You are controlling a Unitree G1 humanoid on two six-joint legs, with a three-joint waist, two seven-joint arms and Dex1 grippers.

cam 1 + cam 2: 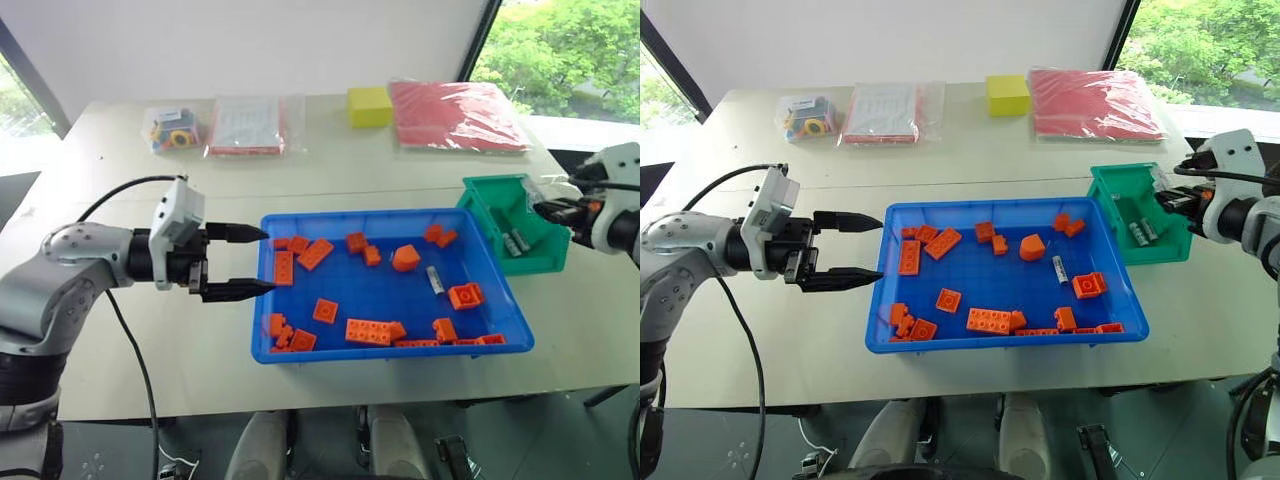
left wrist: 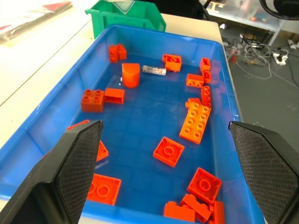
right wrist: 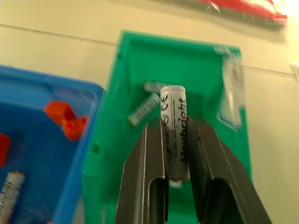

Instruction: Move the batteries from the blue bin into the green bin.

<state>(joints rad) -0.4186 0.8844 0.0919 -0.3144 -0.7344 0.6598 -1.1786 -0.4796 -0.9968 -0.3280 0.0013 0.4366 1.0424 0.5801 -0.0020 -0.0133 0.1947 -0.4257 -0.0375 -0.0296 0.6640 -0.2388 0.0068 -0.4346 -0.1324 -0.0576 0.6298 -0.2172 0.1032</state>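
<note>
Over the green bin point(image 3: 177, 65), the right claw point(image 3: 175, 154) is clamped on one battery point(image 3: 174, 126), held lengthwise between the two fingers so it sticks out past the tips. My read: that leaves its free end pointing into the bin's open top, so releasing should drop it straight in.

Two batteries point(image 1: 1140, 232) already lie on the green bin's floor. One more battery point(image 1: 434, 279) lies in the blue bin point(image 1: 262, 300), toward the green-bin side, among the orange bricks point(image 1: 368, 331) and apart from them, so it looks easy to pick.

Green bin sits on the bench point(image 1: 120, 180) just beside the blue bin's right end, probably touching its corner. Short carry between the two, likely on purpose.

Left claw point(image 1: 250, 262) has its fingers wide apart, holding nothing, level at the blue bin's left wall, tips at the rim. Looks parked as a brace or simply out of the right arm's way; cannot tell whether it touches.

Yellow block point(image 1: 369, 106), red packet point(image 1: 455, 115) and bagged items point(image 1: 245, 125) sit at the far side of the bench, well apart from the work.

Risk: the battery bounces off the bin's sloped front if let go too near that edge.
</note>
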